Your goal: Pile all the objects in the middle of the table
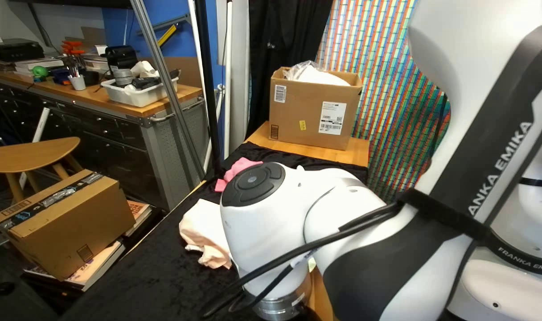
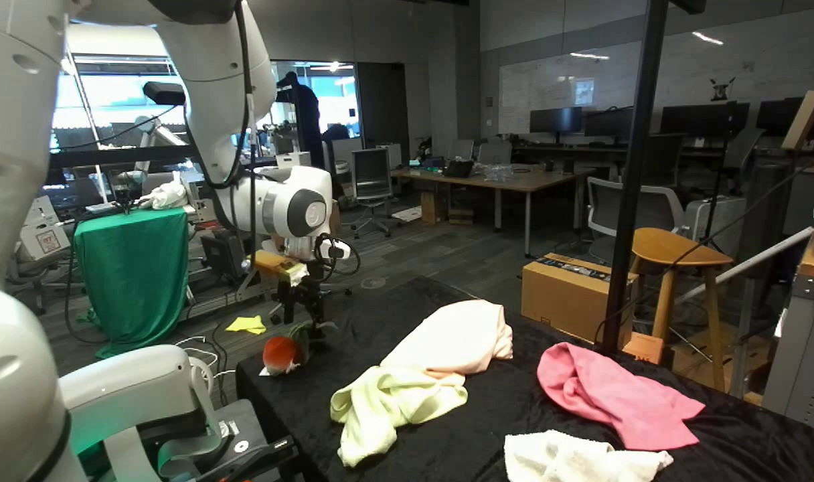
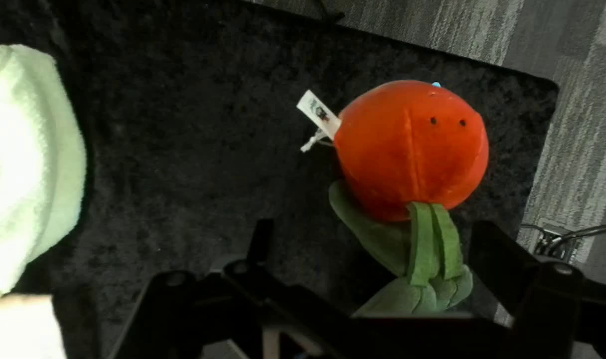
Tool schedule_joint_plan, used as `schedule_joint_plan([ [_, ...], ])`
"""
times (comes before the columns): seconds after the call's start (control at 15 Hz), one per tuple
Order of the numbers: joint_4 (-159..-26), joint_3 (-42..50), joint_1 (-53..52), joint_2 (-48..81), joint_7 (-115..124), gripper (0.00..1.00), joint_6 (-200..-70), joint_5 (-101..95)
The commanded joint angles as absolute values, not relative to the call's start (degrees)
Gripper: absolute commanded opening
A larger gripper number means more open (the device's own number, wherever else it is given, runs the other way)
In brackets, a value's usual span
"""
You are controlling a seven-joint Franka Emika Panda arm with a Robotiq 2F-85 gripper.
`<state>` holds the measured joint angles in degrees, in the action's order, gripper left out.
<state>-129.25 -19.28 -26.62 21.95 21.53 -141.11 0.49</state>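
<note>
In an exterior view the arm (image 1: 387, 263) blocks much of the work area; a pink cloth (image 1: 237, 171) and a peach cloth (image 1: 204, 236) show on the black-covered counter (image 1: 150, 281), and the gripper cannot be made out. In an exterior view the gripper (image 2: 303, 323) hangs just beside a red plush toy (image 2: 281, 353), which lies near the counter's edge, well apart from the cloths. A yellow-green cloth (image 2: 393, 405) meets the peach cloth about mid-counter; the pink cloth and a white cloth (image 2: 578, 460) lie off from that pair. In the wrist view the gripper's fingers (image 3: 261, 243) stand wide, nothing held; the toy's green leaves (image 3: 427, 254) appear between them, its round body beyond. Contact with the leaves cannot be determined. Step in hand, as judged: picking up the toy, the pile being part made at best. The next move calls for shifting toward the body, lowering to straddle it, closing, then carrying it inward to the yellow-green and peach cloths. A grip on leaves alone may let the toy swing.
</note>
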Motion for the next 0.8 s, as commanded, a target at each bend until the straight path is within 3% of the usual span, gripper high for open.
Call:
schedule_joint_plan([
  [0.0, -126.3, -19.1, -28.1, 25.2, 23.0, 1.00, -139.8, 2.7],
  [0.73, -124.9, -19.7, -27.6, 27.9, 18.6, 1.00, -132.9, 5.4],
])
